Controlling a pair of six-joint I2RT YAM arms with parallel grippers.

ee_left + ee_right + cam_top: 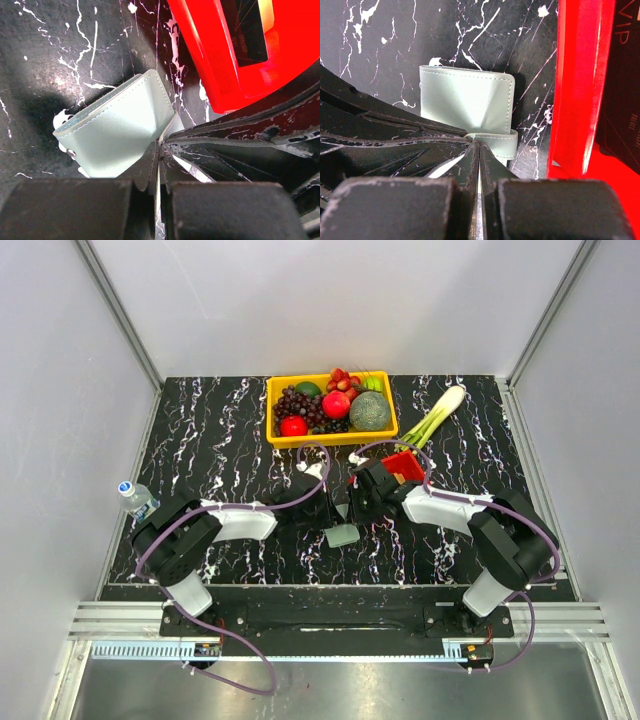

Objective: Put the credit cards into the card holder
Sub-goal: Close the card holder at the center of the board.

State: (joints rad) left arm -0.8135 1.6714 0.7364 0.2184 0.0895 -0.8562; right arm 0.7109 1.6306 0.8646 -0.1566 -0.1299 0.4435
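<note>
From above, both arms reach in from their bases at the near edge, elbows out to the sides and forearms angled toward each other, so the left claw (pixel 337 512) and the right claw (pixel 351 507) meet almost tip to tip at mid-table (pixel 220 450); the grey-green card holder (pixel 343 535) sits just below the two tips, on their near side; a red plastic box (pixel 402 464) is just behind the right claw; further behind both are a yellow tray of fruit (pixel 272 412) and a leek (pixel 436 417); a water bottle (pixel 134 497) stands well off to the left, beside the left arm's elbow.

From the left wrist, the left claw's jaws are pressed together, and a folded corner of the card holder runs straight into the tips, so it has the holder nipped there; the rest of the holder lies ahead of the fingertips (pixel 150 167) and to their left, tilted, its small snap at the far left edge; the right claw's dark fingers come in from the right, tip to tip with these; ahead and to the right stands the red box, with a dark credit card (pixel 246 35) and a pale card (pixel 268 12) upright inside it.

From the right wrist, the right claw's jaws are closed too, gripping the holder's strap-like flap at the very tips; the holder's main panel stands just ahead; the left claw's fingers cross in from the left; the box wall rises close on the right, with a dark card marked VIP behind it.
</note>
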